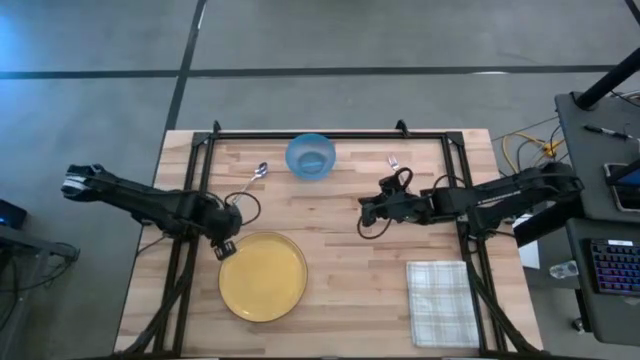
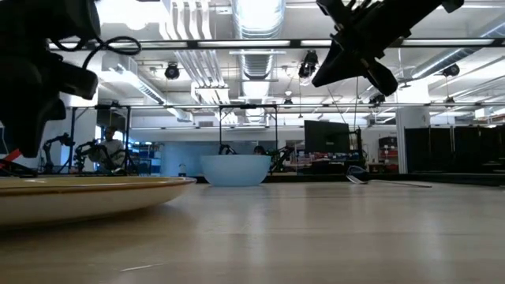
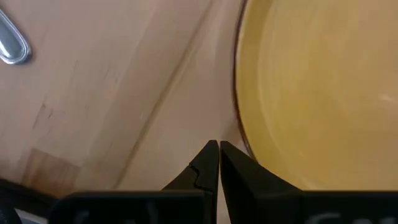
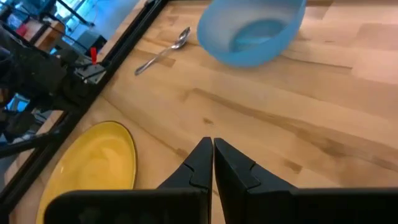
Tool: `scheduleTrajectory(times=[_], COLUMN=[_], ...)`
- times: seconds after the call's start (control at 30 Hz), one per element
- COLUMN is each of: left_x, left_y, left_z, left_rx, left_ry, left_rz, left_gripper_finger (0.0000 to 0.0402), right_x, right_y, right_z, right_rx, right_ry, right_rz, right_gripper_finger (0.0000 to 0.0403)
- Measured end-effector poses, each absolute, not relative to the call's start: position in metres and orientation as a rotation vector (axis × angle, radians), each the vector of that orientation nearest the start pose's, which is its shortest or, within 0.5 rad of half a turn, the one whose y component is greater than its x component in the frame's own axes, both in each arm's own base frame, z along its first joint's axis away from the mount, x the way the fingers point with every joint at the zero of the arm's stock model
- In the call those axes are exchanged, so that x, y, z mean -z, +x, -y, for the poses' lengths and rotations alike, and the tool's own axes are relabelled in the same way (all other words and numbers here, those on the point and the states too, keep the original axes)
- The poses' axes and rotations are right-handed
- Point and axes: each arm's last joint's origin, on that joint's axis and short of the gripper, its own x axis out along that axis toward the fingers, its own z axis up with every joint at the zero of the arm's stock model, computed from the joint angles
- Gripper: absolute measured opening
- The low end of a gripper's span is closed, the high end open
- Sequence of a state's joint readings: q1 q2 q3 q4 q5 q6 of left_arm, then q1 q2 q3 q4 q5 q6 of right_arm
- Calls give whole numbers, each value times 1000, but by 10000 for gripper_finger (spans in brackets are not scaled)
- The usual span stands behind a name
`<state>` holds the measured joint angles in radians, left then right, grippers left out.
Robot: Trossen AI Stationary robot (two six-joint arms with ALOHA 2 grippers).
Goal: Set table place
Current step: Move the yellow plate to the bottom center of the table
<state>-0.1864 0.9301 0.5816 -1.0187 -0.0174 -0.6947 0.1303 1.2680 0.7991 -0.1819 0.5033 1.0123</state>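
Observation:
A yellow plate (image 1: 262, 276) lies on the light wood table (image 1: 350, 260) at the near left. My left gripper (image 1: 225, 250) is shut and low beside the plate's left rim (image 3: 239, 124). My right gripper (image 1: 363, 212) is shut and empty, raised above the table's middle (image 2: 319, 79). A blue bowl (image 1: 310, 156) stands at the far middle. A spoon (image 1: 258, 176) lies to the bowl's left and a fork (image 1: 393, 160) to its right. A checked napkin (image 1: 440, 302) lies at the near right. My left gripper's shut fingertips (image 3: 211, 149) point down at the table right beside the plate's left rim (image 3: 241, 140). They touch neither the rim nor the table. The plate lies flat on the table.
Thin black rails (image 1: 330, 133) frame the table along its far edge and both sides. Bare wood lies between the plate and the napkin. A desk with a keyboard (image 1: 610, 265) stands off the table's right side.

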Motion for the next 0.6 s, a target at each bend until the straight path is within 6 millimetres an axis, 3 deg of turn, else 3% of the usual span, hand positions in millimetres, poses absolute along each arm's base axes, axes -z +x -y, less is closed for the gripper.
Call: scheduleTrajectory(times=[0.33, 0.6], left_x=[-173, -159], left_y=[144, 151], left_z=[27, 31], left_rx=[-414, -441], left_ry=[-443, -544], left_rz=[-1476, -1589], left_gripper_finger=[0, 0], right_x=[-246, -251], right_y=[284, 311], right_z=[-25, -29], right_rx=[570, 530], right_ry=[736, 674], right_rz=[-434, -487], right_gripper_finger=[9, 9])
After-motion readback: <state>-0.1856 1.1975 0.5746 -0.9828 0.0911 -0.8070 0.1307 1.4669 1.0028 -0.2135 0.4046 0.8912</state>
